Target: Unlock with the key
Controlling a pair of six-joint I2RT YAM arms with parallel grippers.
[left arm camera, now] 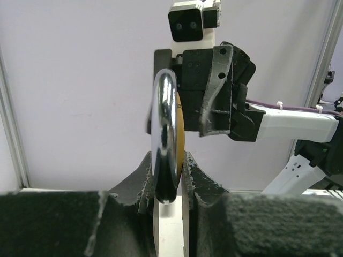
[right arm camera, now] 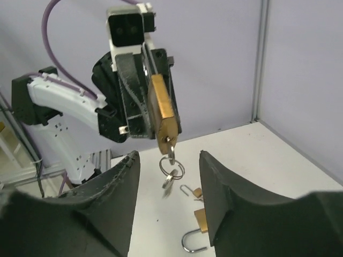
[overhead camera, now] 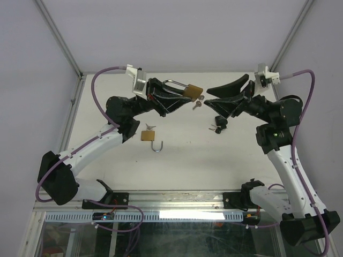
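2 claws: left claw (overhead camera: 173,97) clamps the brass padlock (right arm camera: 162,115); right claw (right arm camera: 169,182) gapes open and should pinch the inserted silver key (right arm camera: 171,155) squarely.

**Brass, chrome and matt black plastic**

The padlock (right arm camera: 162,115) has a dull brass body and a mirror-bright chrome shackle (left arm camera: 165,142). The key (right arm camera: 170,151) and ring (right arm camera: 172,170) under the padlock are shiny silvery metal. The left gripper (left arm camera: 167,179) and right gripper (right arm camera: 169,158) look like matt black plastic with a grainy surface. Below the padlock, the table (overhead camera: 182,166) is smooth matt white.
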